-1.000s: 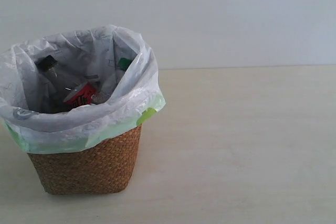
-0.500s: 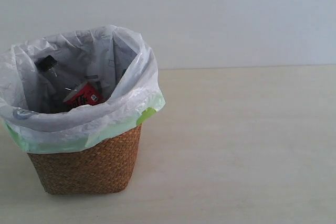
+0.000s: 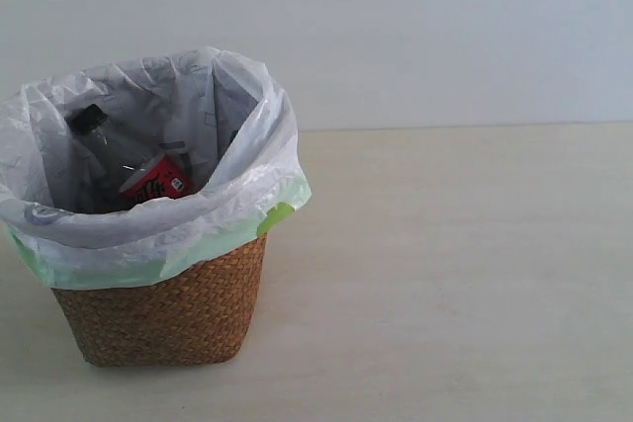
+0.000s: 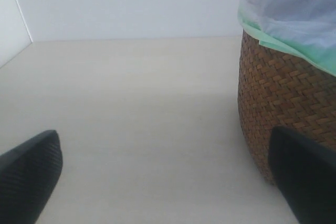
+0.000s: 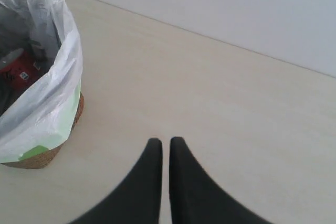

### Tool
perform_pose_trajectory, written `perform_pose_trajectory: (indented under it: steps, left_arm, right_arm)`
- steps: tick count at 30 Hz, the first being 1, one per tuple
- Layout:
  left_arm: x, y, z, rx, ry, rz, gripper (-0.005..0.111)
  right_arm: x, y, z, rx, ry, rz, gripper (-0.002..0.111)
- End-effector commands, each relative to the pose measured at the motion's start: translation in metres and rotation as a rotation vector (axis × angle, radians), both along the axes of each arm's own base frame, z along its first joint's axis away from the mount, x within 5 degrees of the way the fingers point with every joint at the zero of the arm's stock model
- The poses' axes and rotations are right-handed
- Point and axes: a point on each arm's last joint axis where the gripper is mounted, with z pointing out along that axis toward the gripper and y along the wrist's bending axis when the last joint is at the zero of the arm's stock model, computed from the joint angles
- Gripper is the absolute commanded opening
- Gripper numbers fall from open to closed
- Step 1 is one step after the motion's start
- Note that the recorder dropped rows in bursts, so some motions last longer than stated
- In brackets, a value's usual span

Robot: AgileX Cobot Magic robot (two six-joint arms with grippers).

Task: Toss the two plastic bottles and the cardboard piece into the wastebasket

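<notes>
Inside the wastebasket (image 3: 163, 318): red-labelled bottle (image 3: 158, 179).
My left gripper (image 4: 165, 182): spread wide, just beside its woven side.
My right gripper (image 5: 166, 142): pressed together, empty, apart from it.

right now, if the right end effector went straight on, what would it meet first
Likely the bare table; the right end effector, shut, aims past the basket, off to one side. Depth is unclear.

The wastebasket (image 3: 163, 313) blocks the left of the table (image 3: 455, 264), the right side lies open from near edge to far wall, and the basket's mouth is free from above down to the red-labelled bottle (image 3: 158, 180) inside.
</notes>
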Motion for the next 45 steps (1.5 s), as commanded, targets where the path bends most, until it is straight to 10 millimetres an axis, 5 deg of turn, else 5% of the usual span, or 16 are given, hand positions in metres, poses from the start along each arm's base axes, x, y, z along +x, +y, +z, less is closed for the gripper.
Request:
perform_pose_trajectory:
  steps: [1,27,45]
  left_arm:
    - [0.0,0.0,0.002,-0.009,-0.014,0.006,0.108]
    - [0.0,0.0,0.002,-0.009,-0.014,0.006,0.108]
    - [0.0,0.0,0.002,-0.009,-0.014,0.006,0.108]
  right_arm:
    - [-0.026,-0.023,0.0,0.061,-0.109,0.002,0.0]
    - [-0.166,-0.13,-0.066,0.307,-0.496,0.057,0.0]
    - [-0.19,-0.149,-0.121,0.313,-0.418,0.043,0.0]
